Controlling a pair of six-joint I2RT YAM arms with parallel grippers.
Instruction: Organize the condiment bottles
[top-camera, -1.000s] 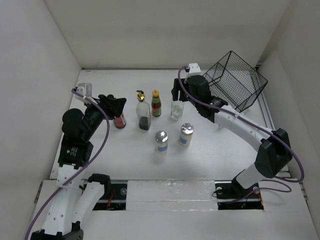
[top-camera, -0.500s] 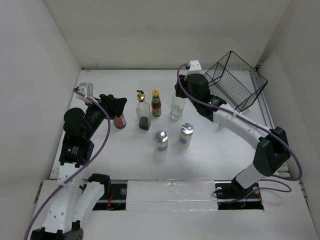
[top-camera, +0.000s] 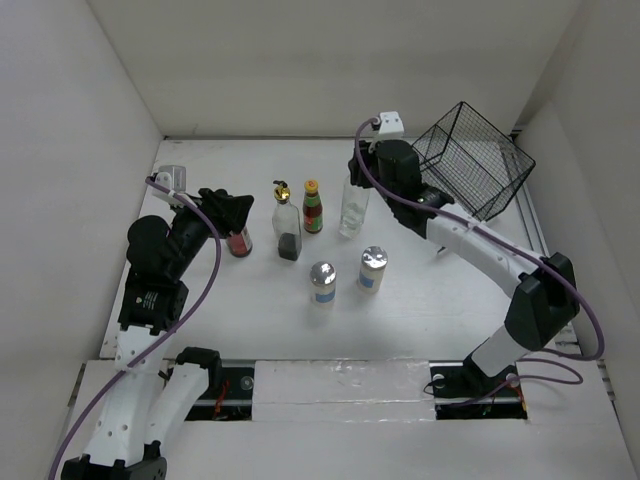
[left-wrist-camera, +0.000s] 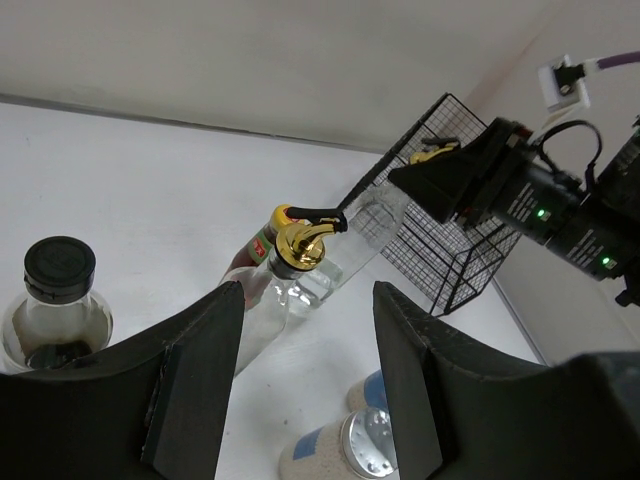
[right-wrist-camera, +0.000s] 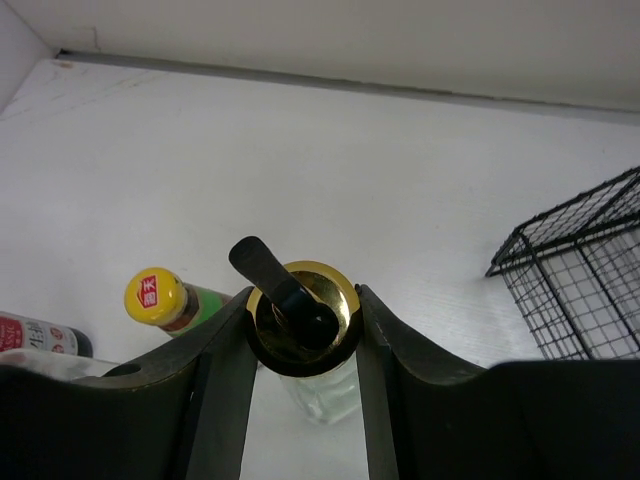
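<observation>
- Judging by how things are lying, the sorting is only just getting going. All six condiment bottles are sitting out on the table (top-camera: 440, 300) in a loose cluster. None is resting in the black wire basket (top-camera: 470, 160), which is tilting off to the outer side of the right jaws.
- The right gripper (right-wrist-camera: 303, 312) is pinching the clear cruet (right-wrist-camera: 322, 398) by its gold collar (right-wrist-camera: 342, 297), one finger pressing on each side. The glass body is hanging straight below the jaws, and I cannot tell whether its base is touching the table.
- That cruet is looking almost colourless, with a black lever (right-wrist-camera: 262, 265) poking out of the gold top. I'm guessing the glass is slick and the hold is narrow.
- The yellow-capped sauce bottle (right-wrist-camera: 155, 297) is standing just outside one finger of the right jaws.
- The left gripper (left-wrist-camera: 305, 300) is holding nothing, its jaws half open. The jar of red contents (top-camera: 240, 243) is sitting just outside and below them, and the dark-filled cruet (top-camera: 288, 228) is standing ahead of them.
- One silver-topped shaker (top-camera: 322, 283) and its twin (top-camera: 372, 270) are waiting well apart from both pairs of jaws.
- As I'm reading it, nearly all the arranging is left to do.
</observation>
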